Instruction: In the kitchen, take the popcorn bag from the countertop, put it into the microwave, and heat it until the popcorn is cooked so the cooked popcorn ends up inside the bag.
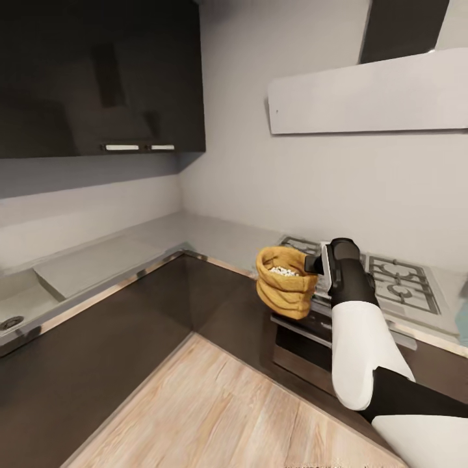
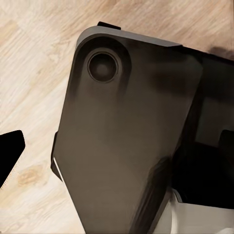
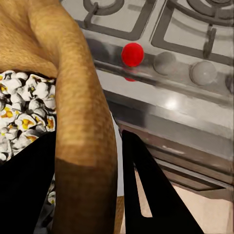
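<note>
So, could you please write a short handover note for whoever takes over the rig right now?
Right gripper: shut on the popcorn bag, pinching its rolled rim, one finger inside and one outside.
Left gripper: state cannot be told.
The bag is held in the air in front of the gas hob, above the oven front, with popcorn inside it, already popped.
Done: bag picked up.
Left: put the bag into the microwave and heat it.
</note>
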Motion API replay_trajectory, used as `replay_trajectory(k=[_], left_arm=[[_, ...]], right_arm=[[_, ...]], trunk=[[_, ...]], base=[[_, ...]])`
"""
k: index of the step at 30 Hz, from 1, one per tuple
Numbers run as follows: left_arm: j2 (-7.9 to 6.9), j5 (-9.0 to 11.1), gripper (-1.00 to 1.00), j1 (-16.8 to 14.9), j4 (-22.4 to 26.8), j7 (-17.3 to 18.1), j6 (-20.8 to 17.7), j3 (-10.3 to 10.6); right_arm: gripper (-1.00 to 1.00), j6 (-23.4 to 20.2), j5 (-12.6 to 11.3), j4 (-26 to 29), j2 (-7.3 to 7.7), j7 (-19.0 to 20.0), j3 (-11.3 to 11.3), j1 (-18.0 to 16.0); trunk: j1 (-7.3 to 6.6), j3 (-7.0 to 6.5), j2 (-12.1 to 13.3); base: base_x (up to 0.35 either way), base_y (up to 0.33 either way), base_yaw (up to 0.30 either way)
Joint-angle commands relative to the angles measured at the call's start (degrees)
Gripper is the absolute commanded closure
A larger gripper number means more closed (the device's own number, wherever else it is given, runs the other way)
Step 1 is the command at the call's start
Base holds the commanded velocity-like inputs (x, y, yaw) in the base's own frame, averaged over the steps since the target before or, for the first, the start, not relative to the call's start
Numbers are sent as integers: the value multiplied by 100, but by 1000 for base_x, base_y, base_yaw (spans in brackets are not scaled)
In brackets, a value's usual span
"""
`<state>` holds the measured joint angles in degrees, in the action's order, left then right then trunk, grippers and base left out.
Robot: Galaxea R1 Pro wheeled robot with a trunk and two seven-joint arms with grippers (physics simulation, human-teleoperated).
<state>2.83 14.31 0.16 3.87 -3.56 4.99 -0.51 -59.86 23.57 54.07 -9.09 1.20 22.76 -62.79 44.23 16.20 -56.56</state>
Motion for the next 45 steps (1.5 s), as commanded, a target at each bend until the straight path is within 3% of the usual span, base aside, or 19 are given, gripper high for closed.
replay_trajectory(k=[1, 7, 15, 25, 45], left_arm=[[0, 19, -100, 2, 8, -15, 9, -2], [-1, 29, -100, 1, 9, -15, 10, -2], [15, 28, -100, 1, 1, -18, 10, -2], [20, 28, -100, 2, 0, -21, 10, 7], [19, 28, -100, 2, -6, -22, 10, 7]], right_arm=[[100, -14, 11, 2, -2, 12, 18, -6], [100, -14, 1, -1, 145, 12, 15, -5], [100, -14, 7, -2, 161, 12, 11, -5], [100, -14, -1, -30, 239, 35, 10, -5], [100, -14, 25, -26, 249, 21, 10, 2]], trunk=[[1, 4, -5], [1, -15, -5], [1, -38, -5], [1, -40, -5], [1, -40, -5]], base=[[-1, 0, -242], [0, 0, -264], [-118, 22, -260], [-322, 91, -13], [-323, 93, 0]])
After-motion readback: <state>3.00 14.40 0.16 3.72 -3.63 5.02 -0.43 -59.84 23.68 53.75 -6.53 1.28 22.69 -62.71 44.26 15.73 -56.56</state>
